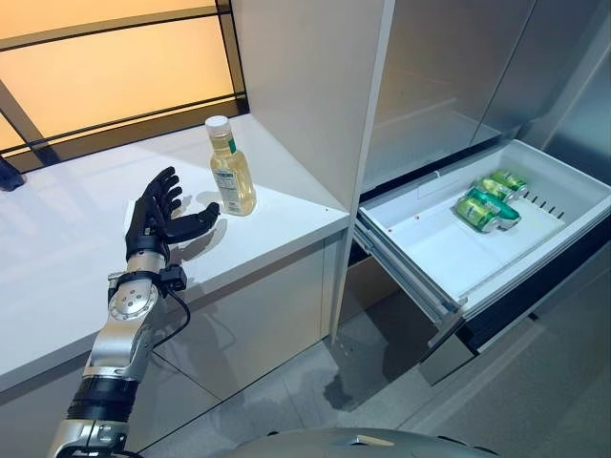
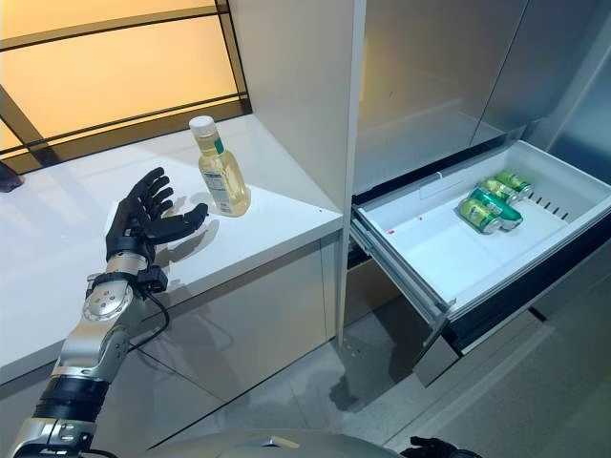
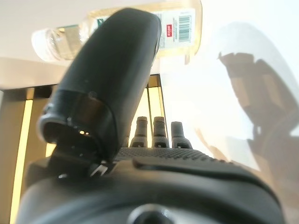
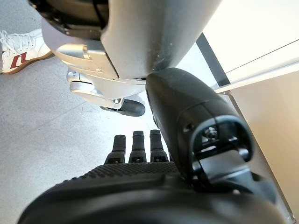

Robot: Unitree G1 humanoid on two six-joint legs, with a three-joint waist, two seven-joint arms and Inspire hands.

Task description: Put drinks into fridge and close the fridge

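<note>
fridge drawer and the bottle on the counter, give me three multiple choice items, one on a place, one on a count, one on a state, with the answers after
1. Where does the bottle stand?
A. on the white counter, just beyond the left hand
B. inside the fridge drawer
C. on the floor

2. How many green cans lie in the drawer?
A. none
B. four
C. seven

3. What state is the left hand in?
A. closed round the bottle
B. open, fingers spread, holding nothing
C. gripping the drawer front

Answers:
1 A: the bottle stands upright on the counter with a gap between it and the hand.
2 B: four cans lie on their sides together near the drawer's back right corner.
3 B: the fingers are spread and the thumb points toward the bottle without touching it.
</note>
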